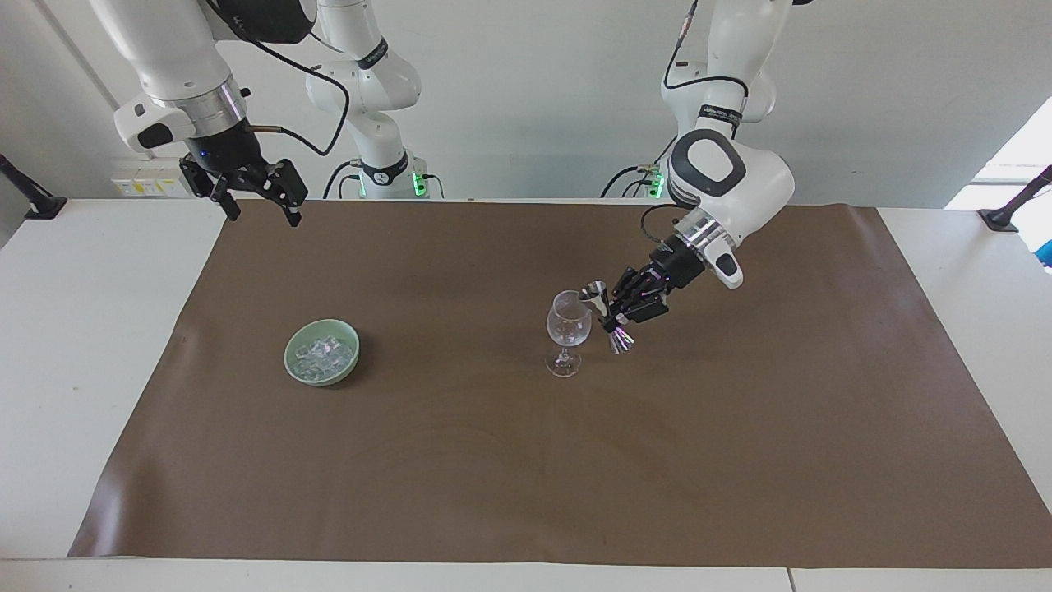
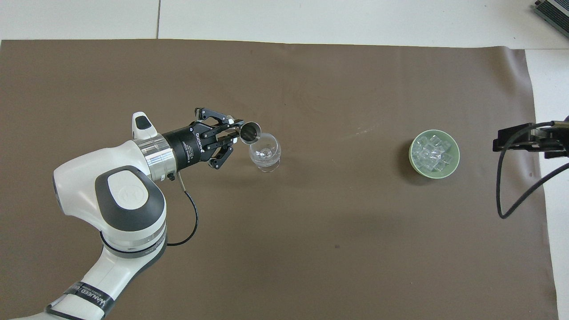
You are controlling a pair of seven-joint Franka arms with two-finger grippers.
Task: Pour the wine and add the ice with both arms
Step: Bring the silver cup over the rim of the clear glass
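A clear stemmed wine glass (image 1: 569,329) (image 2: 265,153) stands upright mid-mat. My left gripper (image 1: 615,316) (image 2: 235,133) is shut on a small metal jigger (image 1: 593,292) (image 2: 250,131), which is tilted with its mouth at the glass's rim. I cannot make out any wine in the glass or the jigger. The ice (image 1: 325,353) (image 2: 433,153) lies heaped in a pale green bowl (image 1: 296,366) (image 2: 412,160) toward the right arm's end of the table. My right gripper (image 1: 263,210) (image 2: 502,141) waits open and empty, high over the mat's edge at that end.
A brown mat (image 1: 526,477) covers most of the white table (image 1: 82,329). Black clamp posts (image 1: 1007,215) stand at the table's corners nearest the robots.
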